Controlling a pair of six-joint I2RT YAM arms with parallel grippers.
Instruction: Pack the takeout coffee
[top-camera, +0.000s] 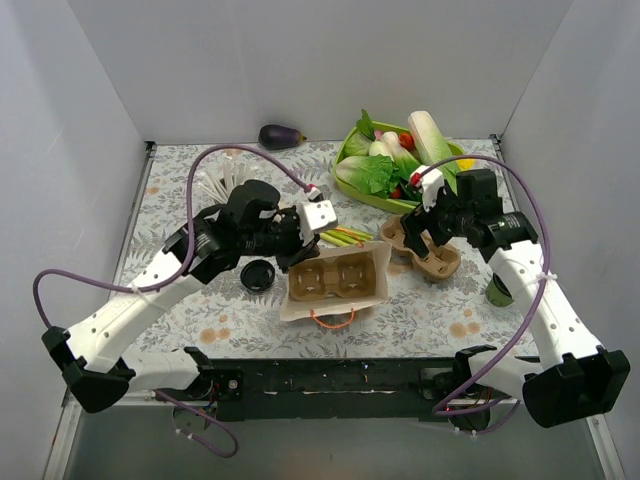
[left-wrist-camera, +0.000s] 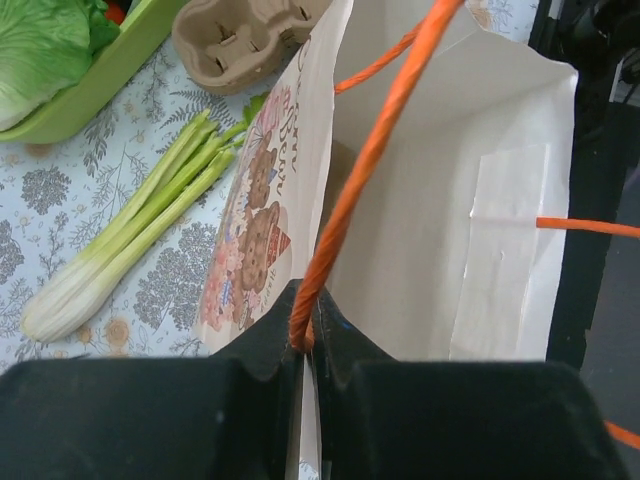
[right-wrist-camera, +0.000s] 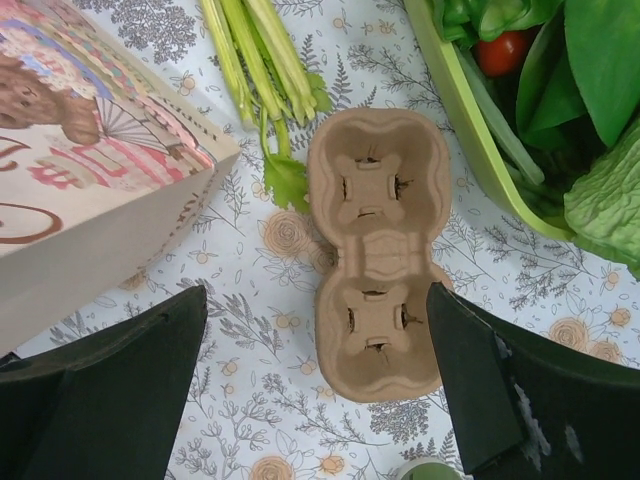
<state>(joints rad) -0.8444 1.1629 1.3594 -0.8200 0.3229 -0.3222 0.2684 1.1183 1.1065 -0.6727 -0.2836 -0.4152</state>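
Note:
The takeout coffee, a small green cup, stands on the table beside my right forearm; only its rim shows at the bottom edge of the right wrist view. A white printed paper bag stands mid-table with a brown two-cup carrier showing in its mouth. My left gripper is shut on the bag's orange cord handle at the bag's edge. My right gripper is open and empty, hovering over a second brown carrier that lies on the table.
A black lid lies left of the bag. Celery stalks lie behind the bag. A green tray of vegetables is at the back right, an eggplant at the back, and wooden stirrers at the back left.

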